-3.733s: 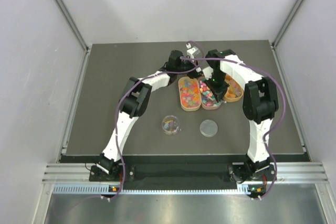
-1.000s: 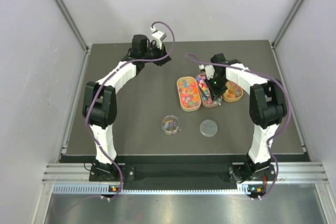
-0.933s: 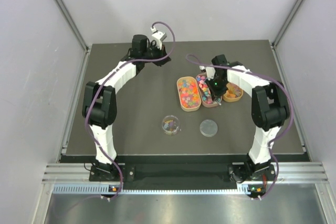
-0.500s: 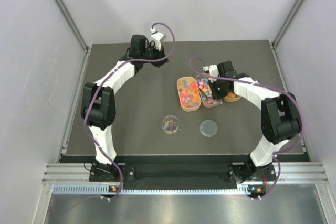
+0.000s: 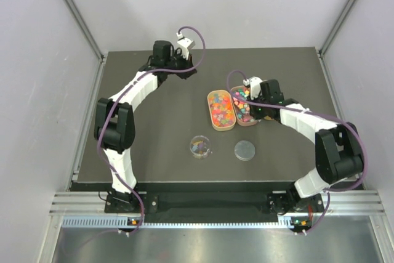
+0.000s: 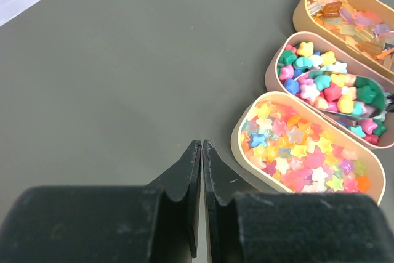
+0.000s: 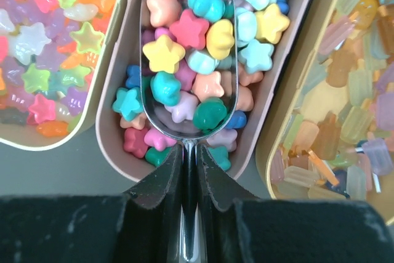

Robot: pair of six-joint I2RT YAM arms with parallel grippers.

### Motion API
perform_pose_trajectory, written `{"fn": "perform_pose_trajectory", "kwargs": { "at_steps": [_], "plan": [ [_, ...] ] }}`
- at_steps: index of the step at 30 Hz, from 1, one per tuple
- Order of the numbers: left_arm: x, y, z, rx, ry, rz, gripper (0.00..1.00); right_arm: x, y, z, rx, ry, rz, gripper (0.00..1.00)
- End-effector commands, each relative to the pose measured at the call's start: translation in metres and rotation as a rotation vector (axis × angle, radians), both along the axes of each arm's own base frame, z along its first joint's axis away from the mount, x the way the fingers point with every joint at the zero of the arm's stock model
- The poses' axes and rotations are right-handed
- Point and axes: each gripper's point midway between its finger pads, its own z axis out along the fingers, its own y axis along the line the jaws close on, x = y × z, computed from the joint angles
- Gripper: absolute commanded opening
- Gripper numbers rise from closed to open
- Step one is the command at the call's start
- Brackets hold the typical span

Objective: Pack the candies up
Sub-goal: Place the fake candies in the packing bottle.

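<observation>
change: left arm has risen away from the trays | right gripper [image 7: 191, 152] clamped on metal scoop [image 7: 184, 137], heaped with star candies [image 7: 189, 29] | left gripper [image 6: 201, 149] together, empty | likely next: carry to clear cup [image 5: 200, 146]

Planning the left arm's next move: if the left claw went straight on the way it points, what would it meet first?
Likely only bare table; the shut left claw points past the nearest tray, missing it. Depth is unclear.
</observation>
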Motion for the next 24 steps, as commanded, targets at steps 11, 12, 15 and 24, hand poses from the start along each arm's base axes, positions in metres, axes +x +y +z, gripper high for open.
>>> {"fn": "perform_pose_trajectory", "kwargs": {
  "at_steps": [11,12,15,24],
  "plan": [
    [0.011,0.006,0.050,0.016,-0.135,0.018,0.08,0.024,0.011,0.074,0.109,-0.244,-0.027,0.00],
    [0.011,0.007,0.050,0.017,-0.135,0.019,0.08,0.022,0.010,0.070,0.106,-0.238,-0.032,0.00],
    [0.009,0.003,0.049,0.018,-0.136,0.005,0.08,0.017,0.008,0.063,0.104,-0.227,-0.034,0.00],
    [0.001,-0.015,0.040,0.027,-0.124,-0.034,0.08,0.005,0.003,0.047,0.080,-0.196,-0.027,0.00]
  ]
}}
